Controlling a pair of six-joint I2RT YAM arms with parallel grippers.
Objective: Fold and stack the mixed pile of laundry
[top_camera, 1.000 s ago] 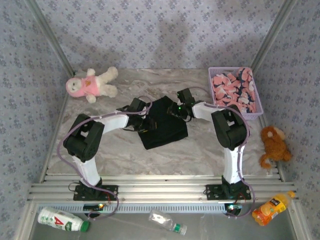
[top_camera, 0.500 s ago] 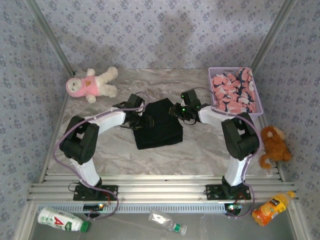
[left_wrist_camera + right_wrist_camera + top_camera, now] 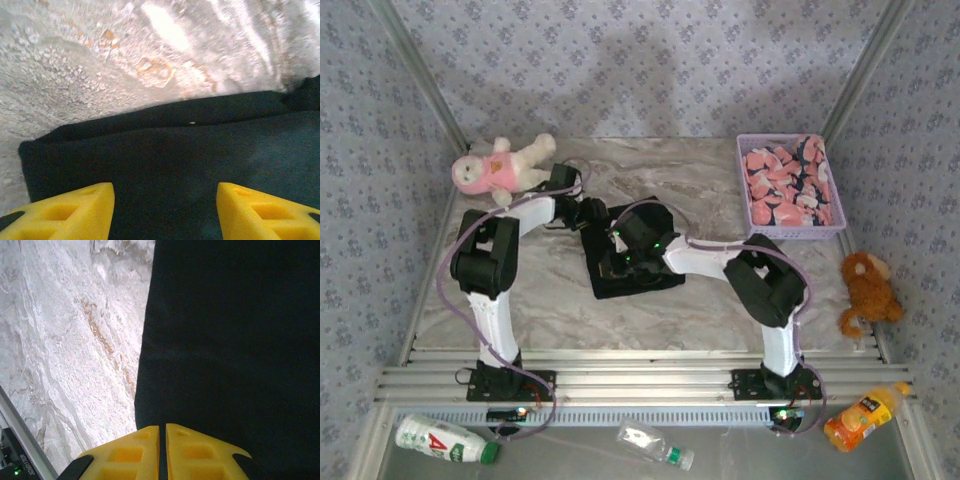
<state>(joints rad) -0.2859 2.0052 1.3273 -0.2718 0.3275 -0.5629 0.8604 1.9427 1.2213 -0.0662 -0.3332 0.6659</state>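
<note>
The black T-shirt lies folded in a compact rectangle mid-table. My left gripper hovers at its far left corner, open; in the left wrist view its yellow fingers stand wide apart over the dark cloth with nothing between them. My right gripper reaches across to the shirt's left side. In the right wrist view that gripper is shut, fingertips almost touching above the shirt near its edge. The pink printed garment sits bunched in the lavender basket at the far right.
A pink-and-white plush toy lies at the far left of the marble table. A brown plush sits off the right edge. Bottles lie below the front rail.
The right arm has swung left across the shirt and its jaws have closed. The left gripper has drawn back toward the shirt's far left corner. The shirt has shifted slightly.
</note>
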